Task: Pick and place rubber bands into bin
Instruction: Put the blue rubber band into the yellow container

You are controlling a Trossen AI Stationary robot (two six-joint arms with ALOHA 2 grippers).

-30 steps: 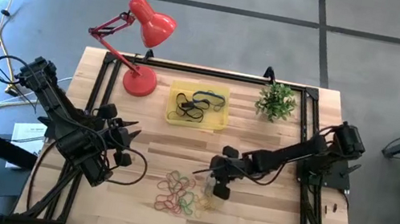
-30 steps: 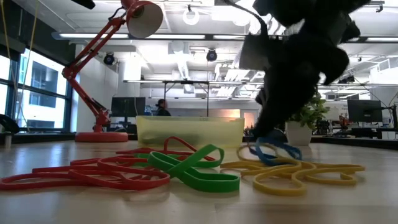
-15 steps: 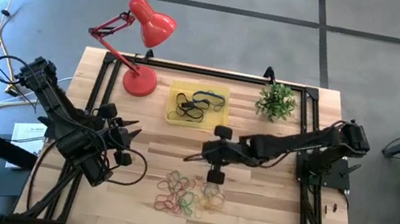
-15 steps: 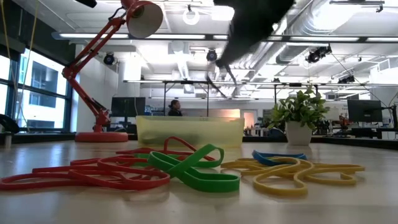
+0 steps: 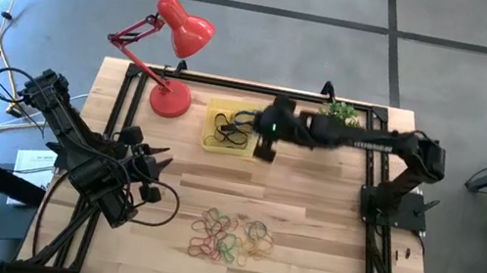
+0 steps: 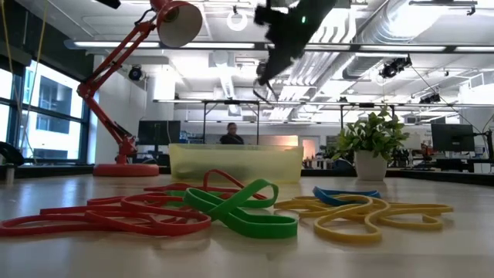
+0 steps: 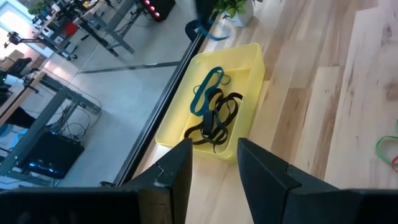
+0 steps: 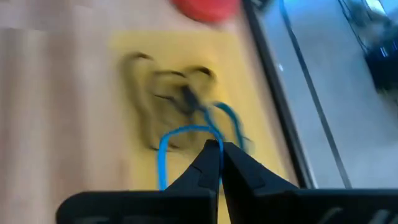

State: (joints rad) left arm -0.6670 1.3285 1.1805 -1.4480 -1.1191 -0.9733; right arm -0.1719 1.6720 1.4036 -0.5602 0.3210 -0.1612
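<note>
The yellow bin [image 5: 264, 146] stands at the table's far middle and holds dark rubber bands [image 7: 214, 118] and a blue one. My right gripper [image 8: 219, 152] hovers above the bin [image 8: 130, 56], shut on a blue rubber band [image 8: 163, 146]; the low view shows it high over the bin [image 6: 235, 162]. A pile of red, green, yellow and blue rubber bands [image 5: 232, 237] lies on the near middle of the table. My left gripper [image 7: 211, 168] stays open and empty at the left [image 5: 154, 166], pointing toward the bin. My right gripper pinches one blue rubber band between its two shut fingertips, at one spot of the loop [image 8: 210, 134]. The fingers slant downward over the bin. The band is lifted clear and hangs slack below the fingers as an open loop above the bin's contents.
A red desk lamp [image 5: 178, 56] stands left of the bin, and a small potted plant [image 5: 337, 122] is at the far right. A black frame runs along the table's edges. Bare wood lies between the bin and the pile [image 6: 231, 208].
My right gripper has risen from the right side of the pile, staying shut on the blue band, and swung toward the far edge and left until it stands over the bin, turning as it went. The band has been lifted clear of the table. The pile has stayed put.
</note>
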